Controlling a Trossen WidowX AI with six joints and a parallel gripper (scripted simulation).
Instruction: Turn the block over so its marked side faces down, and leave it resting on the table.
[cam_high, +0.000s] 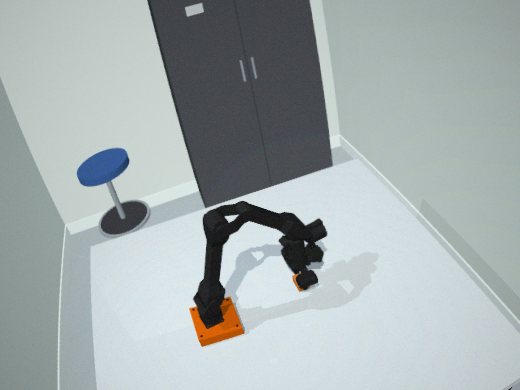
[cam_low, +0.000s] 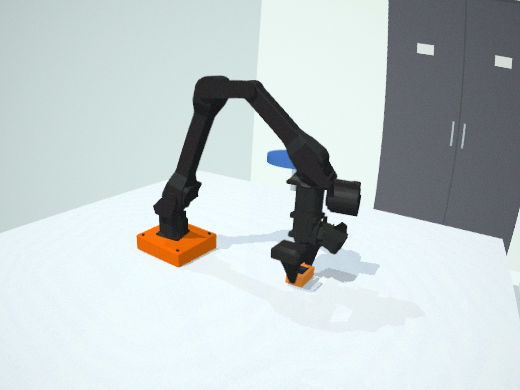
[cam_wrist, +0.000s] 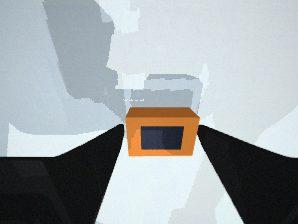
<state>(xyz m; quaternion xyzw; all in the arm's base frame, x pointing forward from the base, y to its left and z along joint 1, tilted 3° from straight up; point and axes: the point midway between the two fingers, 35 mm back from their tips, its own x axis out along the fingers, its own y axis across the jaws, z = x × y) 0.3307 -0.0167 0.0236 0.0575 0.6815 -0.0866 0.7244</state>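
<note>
The orange block (cam_high: 297, 282) (cam_low: 301, 281) (cam_wrist: 134, 142) sits on the table (cam_high: 150, 280) (cam_low: 125, 320). Its marked side, a dark rectangle (cam_wrist: 162, 138) in an orange border, faces up in the wrist view. My gripper (cam_low: 301, 273) (cam_wrist: 160, 128) points down over the block, with one finger on each side of it. The fingers stand wide, very close to the block's sides, and are not clearly pressed on it. In the top view the gripper hides most of the block. In the exterior view the near finger covers part of it.
The arm's orange base (cam_high: 230, 322) (cam_low: 150, 244) stands on the table to the left of the block in the top and exterior views. A blue stool (cam_high: 103, 167) (cam_low: 280, 158) and a dark cabinet (cam_high: 220, 100) (cam_low: 425, 100) stand beyond the table. The arm casts shadows around the block.
</note>
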